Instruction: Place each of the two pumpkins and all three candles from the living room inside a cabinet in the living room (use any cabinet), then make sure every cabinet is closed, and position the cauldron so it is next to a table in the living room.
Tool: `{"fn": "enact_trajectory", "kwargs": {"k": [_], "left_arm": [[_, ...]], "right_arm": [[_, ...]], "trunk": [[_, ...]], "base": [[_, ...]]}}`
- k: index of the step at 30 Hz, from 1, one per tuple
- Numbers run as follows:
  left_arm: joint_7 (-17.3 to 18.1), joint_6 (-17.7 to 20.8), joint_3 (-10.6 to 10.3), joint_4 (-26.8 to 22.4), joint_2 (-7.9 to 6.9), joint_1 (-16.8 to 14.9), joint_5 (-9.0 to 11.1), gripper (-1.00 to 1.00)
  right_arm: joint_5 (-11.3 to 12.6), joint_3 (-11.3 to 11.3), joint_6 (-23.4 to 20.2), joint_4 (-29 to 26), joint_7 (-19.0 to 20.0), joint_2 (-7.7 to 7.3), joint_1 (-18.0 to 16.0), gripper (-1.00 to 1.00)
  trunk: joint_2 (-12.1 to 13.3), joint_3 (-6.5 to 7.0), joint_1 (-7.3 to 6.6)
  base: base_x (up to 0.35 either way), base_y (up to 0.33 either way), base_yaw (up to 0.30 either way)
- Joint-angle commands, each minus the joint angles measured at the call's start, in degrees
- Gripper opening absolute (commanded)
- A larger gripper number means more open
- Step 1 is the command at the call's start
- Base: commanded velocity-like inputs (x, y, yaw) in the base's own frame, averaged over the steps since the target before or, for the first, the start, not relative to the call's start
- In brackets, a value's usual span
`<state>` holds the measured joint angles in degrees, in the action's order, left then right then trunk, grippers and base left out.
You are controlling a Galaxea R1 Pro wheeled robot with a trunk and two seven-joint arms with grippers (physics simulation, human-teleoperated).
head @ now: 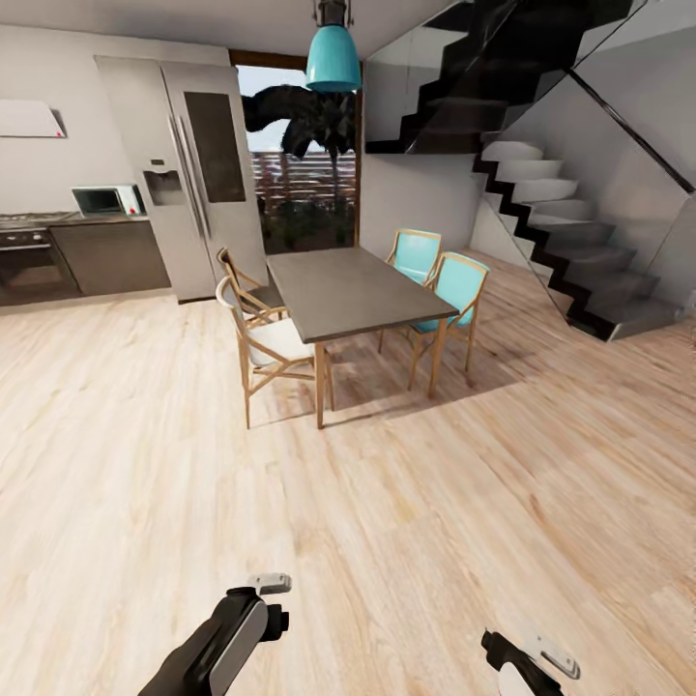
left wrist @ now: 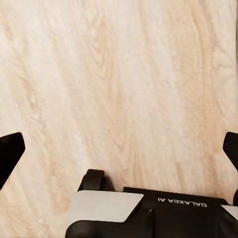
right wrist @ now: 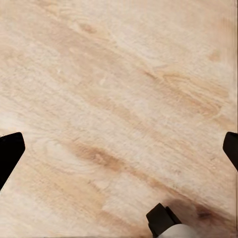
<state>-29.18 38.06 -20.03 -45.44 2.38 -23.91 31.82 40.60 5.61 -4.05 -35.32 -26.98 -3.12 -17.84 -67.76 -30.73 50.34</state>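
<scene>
**Operator:** Pale wood-plank flooring (head: pixel 406 522) runs across the whole room. Report surroundings.

**Technician:** Ahead stands a grey-topped dining table (head: pixel 353 290) with two wooden chairs, one white-cushioned and one dark-seated, on one side and two turquoise chairs (head: pixel 449 290) on the other. A turquoise pendant lamp (head: pixel 333 58) hangs above it. Behind: a steel refrigerator (head: pixel 193 164), a microwave (head: pixel 101 200) on the kitchen counter, and a black-and-white staircase (head: pixel 570 242) to the right. This is a dining and kitchen zone, not the living room.

**Operator:** Locate the task items.

**Technician:** No pumpkin, candle, cabinet, cauldron or coffee table can be located from these frames. Judgement: the robot is in transit, and the base must reach the living room before any handling step can begin.

**Operator:** State of the tools.

**Technician:** The left gripper (left wrist: pixel 119 148) and right gripper (right wrist: pixel 119 148) both have fingers spread wide, with nothing between them but bare floor. Both arms hang low and close to the body in the head view, probably a tucked travel posture that keeps them away from furniture while driving.

**Operator:** Hazard?

**Technician:** The table and chairs sit directly ahead; steer around them.
</scene>
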Motion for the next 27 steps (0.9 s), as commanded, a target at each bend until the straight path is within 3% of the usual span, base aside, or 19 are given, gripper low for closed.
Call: {"fn": "enact_trajectory", "kwargs": {"k": [1,24,27], "left_arm": [[0.00,0.00,0.00,0.00,0.00,0.00,0.00,1.00],[-0.15,-0.08,0.07,0.00,-0.06,0.00,0.00,1.00],[-0.17,-0.20,0.08,0.00,0.02,0.00,0.00,1.00]], "right_arm": [[-0.04,0.01,0.00,0.47,0.00,0.02,0.00,1.00],[-0.10,-0.16,0.03,1.92,0.00,0.05,-0.01,1.00],[-0.14,-0.16,0.08,1.92,0.00,0.05,0.00,1.00]], "trunk": [[0.00,0.00,0.00],[0.00,0.00,0.00],[1.20,0.54,-0.66]], "base": [[0.113,0.078,-0.280],[0.007,0.005,-0.284],[0.000,0.000,-0.285]]}}
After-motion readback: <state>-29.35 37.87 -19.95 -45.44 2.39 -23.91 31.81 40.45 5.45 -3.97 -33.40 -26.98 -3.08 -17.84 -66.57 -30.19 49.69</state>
